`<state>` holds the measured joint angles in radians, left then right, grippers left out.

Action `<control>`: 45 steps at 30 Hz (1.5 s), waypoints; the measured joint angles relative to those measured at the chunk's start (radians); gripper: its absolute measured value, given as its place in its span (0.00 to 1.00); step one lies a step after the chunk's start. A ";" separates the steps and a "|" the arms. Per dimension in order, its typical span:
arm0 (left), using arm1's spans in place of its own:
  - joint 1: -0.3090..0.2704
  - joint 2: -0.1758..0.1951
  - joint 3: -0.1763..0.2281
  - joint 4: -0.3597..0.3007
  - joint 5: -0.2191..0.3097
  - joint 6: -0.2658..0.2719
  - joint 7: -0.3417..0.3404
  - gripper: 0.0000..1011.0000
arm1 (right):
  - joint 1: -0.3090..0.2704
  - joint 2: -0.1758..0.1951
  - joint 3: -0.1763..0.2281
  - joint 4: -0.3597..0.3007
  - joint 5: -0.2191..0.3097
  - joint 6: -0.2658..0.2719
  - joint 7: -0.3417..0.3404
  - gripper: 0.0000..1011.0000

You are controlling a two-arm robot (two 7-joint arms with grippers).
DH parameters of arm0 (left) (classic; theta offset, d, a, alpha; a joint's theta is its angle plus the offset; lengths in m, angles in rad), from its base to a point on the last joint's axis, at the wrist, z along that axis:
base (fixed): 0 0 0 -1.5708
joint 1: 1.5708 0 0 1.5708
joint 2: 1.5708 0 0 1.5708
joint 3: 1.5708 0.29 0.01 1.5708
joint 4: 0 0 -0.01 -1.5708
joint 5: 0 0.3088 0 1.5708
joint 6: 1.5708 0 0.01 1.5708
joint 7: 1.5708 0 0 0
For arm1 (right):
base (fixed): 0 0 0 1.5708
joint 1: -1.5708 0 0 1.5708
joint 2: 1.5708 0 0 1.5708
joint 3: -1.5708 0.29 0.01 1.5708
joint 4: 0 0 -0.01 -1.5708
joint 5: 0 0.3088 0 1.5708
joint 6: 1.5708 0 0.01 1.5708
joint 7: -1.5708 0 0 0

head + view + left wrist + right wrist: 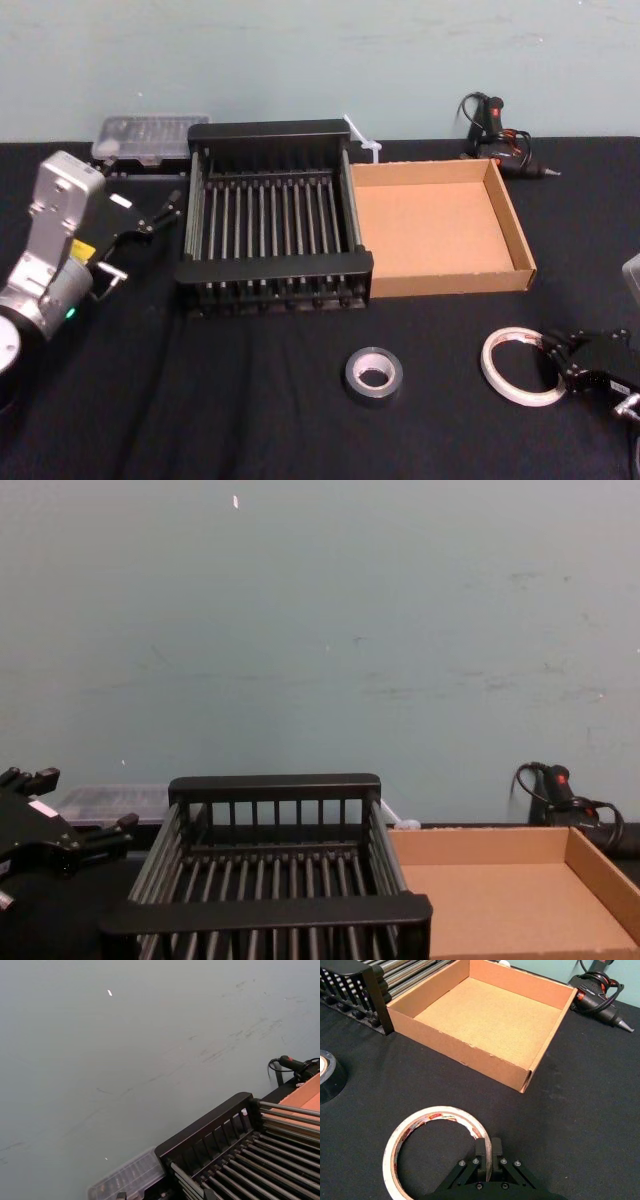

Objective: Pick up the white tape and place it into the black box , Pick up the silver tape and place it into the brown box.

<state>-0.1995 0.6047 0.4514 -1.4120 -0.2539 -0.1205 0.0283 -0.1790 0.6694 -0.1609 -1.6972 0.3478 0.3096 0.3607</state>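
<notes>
The right gripper (489, 1152) is clamping its jaws on the right rim of the white tape (437, 1110), lying flat with hole upward at near right in front of the brown box (450, 280), while the left gripper (160, 212) is hovering, jaws apart, left of the black box (270, 130).

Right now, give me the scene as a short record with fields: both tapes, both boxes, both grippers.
white tape: flat on the table, front right, outside both boxes
silver tape: flat on the table in front of the boxes, left of the white tape
black box: holds no tape
brown box: right beside the black box, holds no tape
right gripper: low at the white tape, fingers pinched on its rim
left gripper: open, holding nothing, by the black box's left side
</notes>
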 joint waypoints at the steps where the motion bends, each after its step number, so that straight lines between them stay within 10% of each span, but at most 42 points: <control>1: 0.000 0.000 0.000 0.000 0.000 0.000 0.000 0.99 | 0.000 0.000 0.000 0.000 0.000 0.000 0.000 0.07; 32: 0.000 0.000 0.000 0.000 0.000 0.000 0.000 0.99 | -0.035 0.007 0.054 -0.074 0.032 -0.040 0.014 0.07; 45: 0.000 0.000 0.000 0.000 0.000 0.000 0.000 0.99 | 0.041 -0.019 0.035 -0.063 -0.001 -0.055 -0.009 0.07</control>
<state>-0.1995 0.6047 0.4514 -1.4120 -0.2539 -0.1205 0.0283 -0.1380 0.6507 -0.1262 -1.7605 0.3472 0.2549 0.3520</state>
